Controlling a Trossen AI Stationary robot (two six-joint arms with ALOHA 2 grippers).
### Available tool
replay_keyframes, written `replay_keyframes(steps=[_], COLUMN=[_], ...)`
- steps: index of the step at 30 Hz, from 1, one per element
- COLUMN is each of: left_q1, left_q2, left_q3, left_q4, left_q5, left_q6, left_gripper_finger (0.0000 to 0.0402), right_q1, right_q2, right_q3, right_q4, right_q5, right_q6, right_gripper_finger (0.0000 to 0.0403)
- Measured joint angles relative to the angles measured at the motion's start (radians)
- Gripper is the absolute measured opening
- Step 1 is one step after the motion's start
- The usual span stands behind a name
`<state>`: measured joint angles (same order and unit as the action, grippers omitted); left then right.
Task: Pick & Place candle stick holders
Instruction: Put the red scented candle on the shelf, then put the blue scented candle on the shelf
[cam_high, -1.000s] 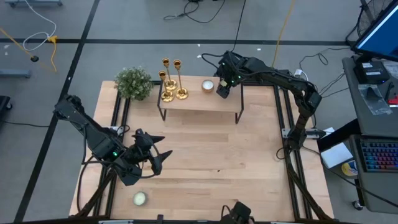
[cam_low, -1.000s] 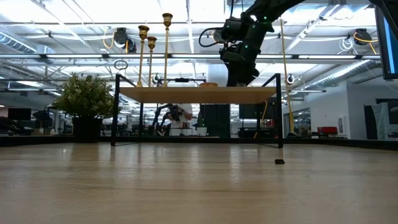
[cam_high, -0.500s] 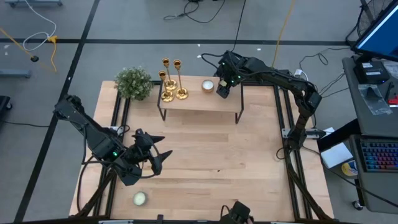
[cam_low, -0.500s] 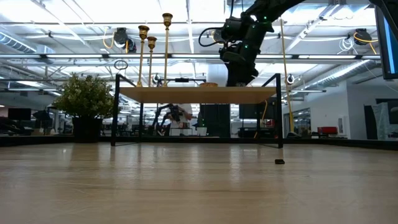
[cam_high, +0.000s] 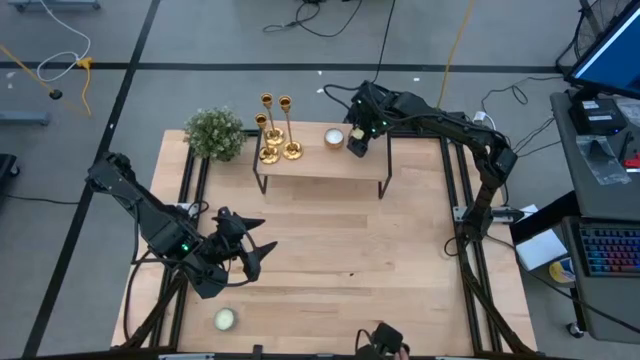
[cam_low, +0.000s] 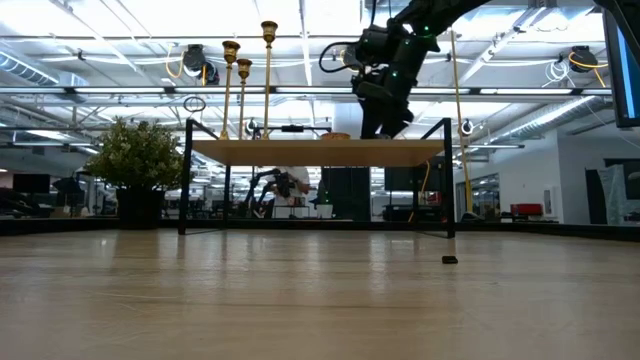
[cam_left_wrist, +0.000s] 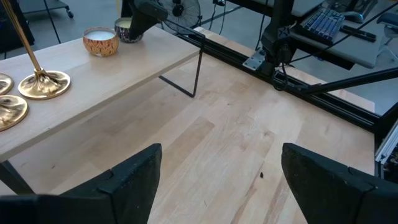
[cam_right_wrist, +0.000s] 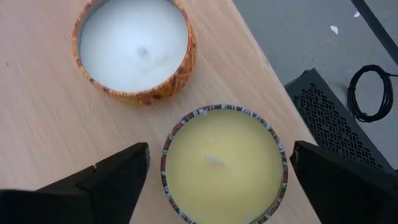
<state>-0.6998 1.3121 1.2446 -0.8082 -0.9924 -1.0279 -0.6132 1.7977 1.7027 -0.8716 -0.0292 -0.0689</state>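
Candle stick holders (cam_high: 275, 130): three, upper centre, on shelf (cam_high: 320, 160). Right gripper (cam_right_wrist: 214, 180): jaws wide, straddling yellow candle (cam_right_wrist: 222, 163), not gripping. Left gripper (cam_left_wrist: 217, 180): lower left, wide open, empty.

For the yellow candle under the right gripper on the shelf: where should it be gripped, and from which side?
Judging from the right wrist view, grip the yellow candle across its round tin wall, coming straight down from above. It sits upright on the shelf, and the right gripper, open, already straddles it. The white candle stands close beside it, apart, so keep the fingers on the two free sides.
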Motion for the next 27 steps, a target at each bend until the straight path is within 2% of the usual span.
replay_keyframes(steps=[10, 17, 21, 27], left_q1=[0.000, 0.000, 0.000, 0.000], left_q2=[0.000, 0.000, 0.000, 0.000], left_q3=[0.000, 0.000, 0.000, 0.000], left_q4=[0.000, 0.014, 0.078, 0.213], left_q5=[0.000, 0.000, -0.001, 0.011], left_q6=[0.005, -0.055, -0.104, -0.097], left_gripper_finger=[0.0326, 0.0326, 0.0326, 0.0326], right_q1=[0.014, 0.041, 0.063, 0.116], right_q2=[-0.052, -0.163, -0.249, -0.373], right_q3=[0.001, 0.001, 0.002, 0.002], right_q4=[0.003, -0.025, -0.077, -0.191], right_q5=[0.001, 0.000, -0.001, -0.002], right_q6=[-0.001, 0.014, 0.074, 0.137], right_gripper_finger=[0.0381, 0.0380, 0.0380, 0.0380])
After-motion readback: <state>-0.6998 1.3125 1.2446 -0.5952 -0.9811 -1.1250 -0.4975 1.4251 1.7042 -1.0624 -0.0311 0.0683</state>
